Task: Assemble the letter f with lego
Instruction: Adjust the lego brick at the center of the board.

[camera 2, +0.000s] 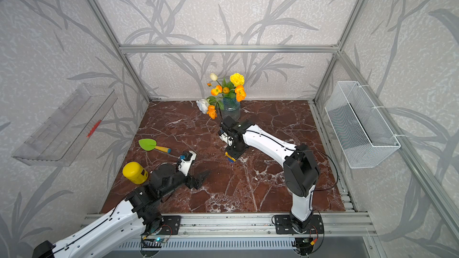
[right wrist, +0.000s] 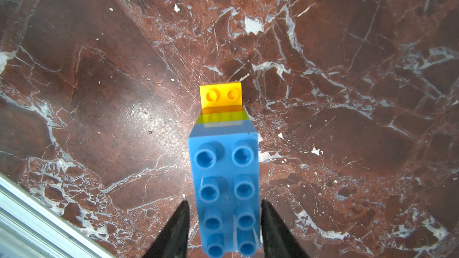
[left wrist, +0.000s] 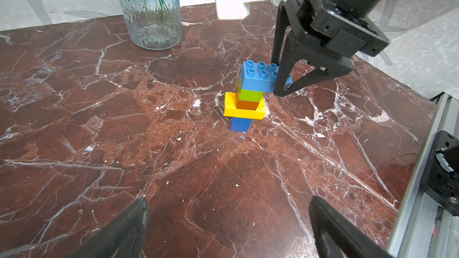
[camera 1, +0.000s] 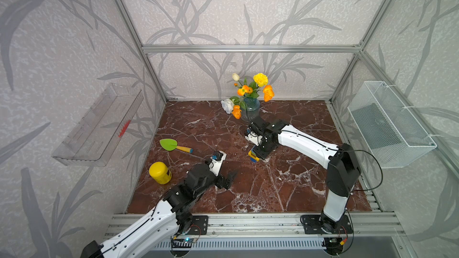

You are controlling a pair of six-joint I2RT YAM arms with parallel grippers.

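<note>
Letter f [left wrist: 246, 98] stands on worktop [left wrist: 124, 145], complete imo. R tool [right wrist: 224, 201] straddles one end of its long blue brick [left wrist: 258, 80], jaws slightly parted, gripping nothing. Brick's long axis runs straight ahead of tool, so I'd back off upward. L tool [left wrist: 228, 202] wide open, empty, well apart.

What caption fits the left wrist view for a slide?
Five-brick lego F upright on the marble table, glass vase nearby; right gripper fingers flank its blue top brick.
</note>
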